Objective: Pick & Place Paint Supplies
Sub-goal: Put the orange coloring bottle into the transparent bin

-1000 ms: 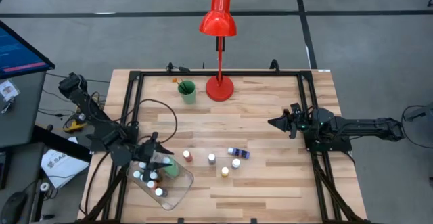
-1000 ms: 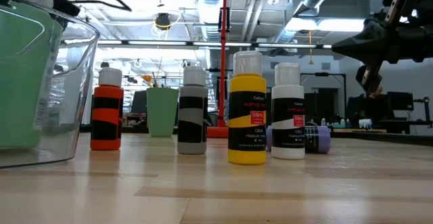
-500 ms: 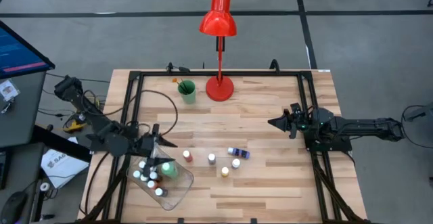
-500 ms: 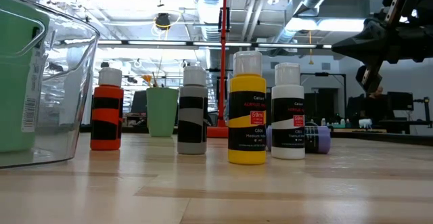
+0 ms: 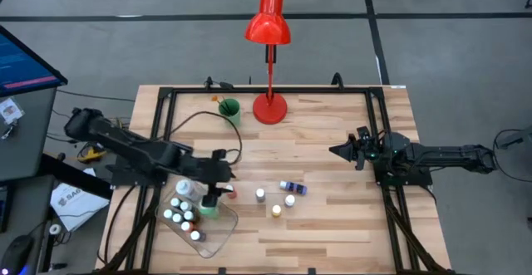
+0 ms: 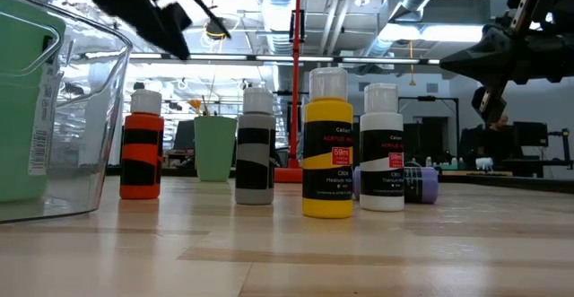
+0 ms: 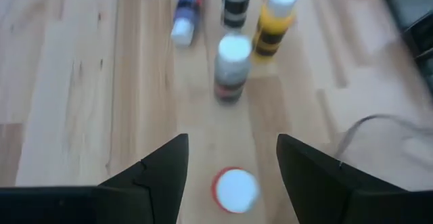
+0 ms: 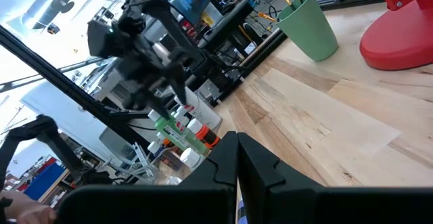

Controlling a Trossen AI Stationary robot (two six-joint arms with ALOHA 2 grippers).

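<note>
Left gripper (image 7: 230, 166), open and empty, hangs directly over the orange bottle (image 7: 234, 189) upright on the counter (image 5: 332, 134); grey bottle (image 7: 231, 66) stands just beyond. Light, rigid, slick plastic, likely tippy: pinch the body below its white cap (image 7: 236, 189).

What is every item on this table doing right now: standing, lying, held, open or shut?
Left gripper: open, empty, above the orange bottle.
Right gripper: shut, empty, waiting at the table's right side.
Orange bottle: upright, capped.
Grey bottle: upright, capped.
Yellow bottle: upright, capped.
White bottle: upright, capped.
Purple bottle: lying on its side.
Clear tray: holding several bottles.
Green cup: upright.
Red lamp: standing.
</note>
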